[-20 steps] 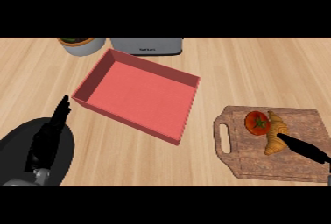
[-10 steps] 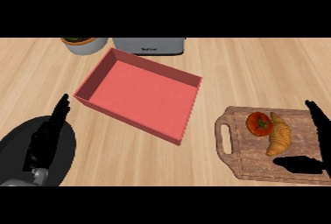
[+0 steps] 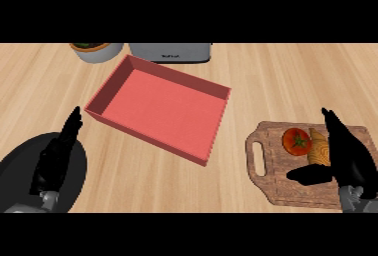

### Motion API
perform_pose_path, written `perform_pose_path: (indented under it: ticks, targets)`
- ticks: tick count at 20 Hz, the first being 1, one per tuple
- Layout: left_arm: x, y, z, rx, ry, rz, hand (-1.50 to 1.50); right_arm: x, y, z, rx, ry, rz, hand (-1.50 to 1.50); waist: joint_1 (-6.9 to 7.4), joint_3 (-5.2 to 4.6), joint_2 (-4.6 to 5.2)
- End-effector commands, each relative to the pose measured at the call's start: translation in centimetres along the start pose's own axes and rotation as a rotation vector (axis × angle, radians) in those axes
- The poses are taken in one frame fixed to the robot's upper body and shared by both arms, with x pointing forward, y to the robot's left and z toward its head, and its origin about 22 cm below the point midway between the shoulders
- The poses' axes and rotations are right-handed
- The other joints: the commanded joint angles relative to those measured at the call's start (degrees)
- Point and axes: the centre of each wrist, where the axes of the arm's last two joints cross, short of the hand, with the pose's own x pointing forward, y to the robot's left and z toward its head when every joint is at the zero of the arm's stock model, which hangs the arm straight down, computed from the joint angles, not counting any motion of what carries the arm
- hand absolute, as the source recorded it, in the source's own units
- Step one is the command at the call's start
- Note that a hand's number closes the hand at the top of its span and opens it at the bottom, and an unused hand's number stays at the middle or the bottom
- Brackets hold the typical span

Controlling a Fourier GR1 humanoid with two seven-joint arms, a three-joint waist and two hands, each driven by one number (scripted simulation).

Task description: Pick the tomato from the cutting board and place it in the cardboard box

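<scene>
Wooden counter (image 3: 295, 70), seen from above. Tomato (image 3: 297, 141) is set on the board (image 3: 280, 180), touching a croissant (image 3: 320, 150). Right hand (image 3: 347, 155) is held over the board's right side, fingers straight, thumb out, nothing grasped. Red box (image 3: 159, 107) is placed left. Left hand (image 3: 57, 155) is rested open lower left.

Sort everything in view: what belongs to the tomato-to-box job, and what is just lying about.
For the job: tomato; cutting board; red box; right hand, open over the board.

Lying about: croissant beside the tomato; toaster; pot; left hand, resting at lower left.
</scene>
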Motion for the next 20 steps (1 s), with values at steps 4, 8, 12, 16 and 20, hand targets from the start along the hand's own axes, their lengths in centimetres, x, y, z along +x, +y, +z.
perform_pose_path:
  ticks: [4,8,12,16,20]
  targets:
    - [1.0,-1.0,0.1,-0.017,0.01,0.028,0.0,0.1,0.9,-1.0,0.027,0.078,0.036,-1.5,-0.15,0.06,0.0]
    - [-0.8,1.6,-0.6,0.0,0.001,0.013,0.0,-0.1,1.2,1.0,0.022,0.084,0.024,-1.5,-0.34,0.04,-0.01]
    - [0.1,-1.0,0.7,-0.003,-0.007,0.001,0.0,0.1,4.2,-0.8,0.024,0.074,0.026,-1.5,-0.11,0.06,0.0]
    - [-0.3,1.2,-0.3,0.008,-0.012,0.005,0.0,-0.8,4.0,-1.8,0.011,0.074,0.024,-1.5,-0.13,0.05,0.03]
    - [1.3,-1.4,-0.9,0.002,0.015,0.012,0.0,-1.3,4.2,-2.9,0.024,0.078,0.021,-1.5,-0.21,0.06,0.03]
